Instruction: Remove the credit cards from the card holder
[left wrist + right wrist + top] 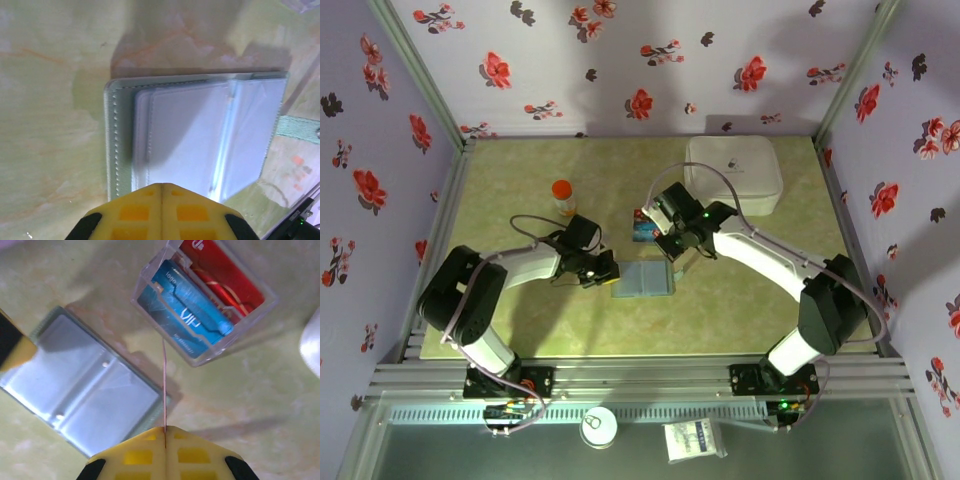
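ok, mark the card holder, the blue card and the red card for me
card holder (195,135): left wrist view, middle of its open clear sleeves.
blue card (187,315): right wrist view, centre of its printed face.
red card (225,277): right wrist view, centre of its visible face.

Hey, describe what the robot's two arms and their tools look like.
The left arm and right arm have white shells, black joints and thin grey cables. The left tool and right tool have yellow grid-recessed pads on black bodies.
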Tool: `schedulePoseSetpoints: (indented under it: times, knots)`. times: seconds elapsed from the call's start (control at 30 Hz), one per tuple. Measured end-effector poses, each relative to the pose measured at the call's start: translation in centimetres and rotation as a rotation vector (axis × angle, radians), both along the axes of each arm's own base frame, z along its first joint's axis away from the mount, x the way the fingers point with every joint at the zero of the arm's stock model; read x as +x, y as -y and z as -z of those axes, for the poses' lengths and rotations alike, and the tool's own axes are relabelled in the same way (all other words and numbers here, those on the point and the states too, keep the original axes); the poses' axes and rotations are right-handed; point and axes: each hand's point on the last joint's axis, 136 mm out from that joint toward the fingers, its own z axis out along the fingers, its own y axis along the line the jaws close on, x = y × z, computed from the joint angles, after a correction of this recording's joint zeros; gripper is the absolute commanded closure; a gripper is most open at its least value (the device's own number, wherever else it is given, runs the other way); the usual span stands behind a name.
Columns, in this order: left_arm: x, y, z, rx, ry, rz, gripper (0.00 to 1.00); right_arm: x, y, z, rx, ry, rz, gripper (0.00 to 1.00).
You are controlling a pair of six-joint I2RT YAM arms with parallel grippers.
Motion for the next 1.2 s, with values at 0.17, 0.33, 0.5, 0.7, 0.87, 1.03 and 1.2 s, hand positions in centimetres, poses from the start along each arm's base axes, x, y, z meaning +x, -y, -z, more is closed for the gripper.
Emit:
schedulePoseSetpoints:
  times: [0.17,0.33,0.5,0.7,0.87,1.03,1.2]
  knots:
    - [0.1,-0.1,-1.6,-0.018,0.032,-0.005,0.93,1.3,0.7,-0.8,-0.137,0.117,-0.203,1.0]
    - [0.3,-0.4,-3.0,-0.029,0.064,-0.015,0.93,3.9,0.2,-3.2,-0.17,0.194,-0.338,1.0]
    - [0.3,-1.6,-3.4,-0.024,0.084,-0.044,0.92,6.9,-1.1,-4.0,-0.16,0.198,-0.43,1.0]
    - [-0.1,-3.4,-3.2,-0.007,0.08,-0.086,0.92,9.1,-2.9,-2.9,-0.133,0.129,-0.529,1.0]
    - [-0.1,-4.7,-3.2,0.001,0.08,-0.121,0.92,10.0,-3.7,-1.0,-0.137,0.056,-0.582,1.0]
    - [-0.2,-5.6,-3.1,0.01,0.068,-0.145,0.92,10.8,-3.8,0.3,-0.152,0.001,-0.61,1.0]
    - [-0.2,-6.1,-2.9,0.015,0.06,-0.158,0.91,11.0,-3.3,1.3,-0.171,-0.042,-0.622,1.0]
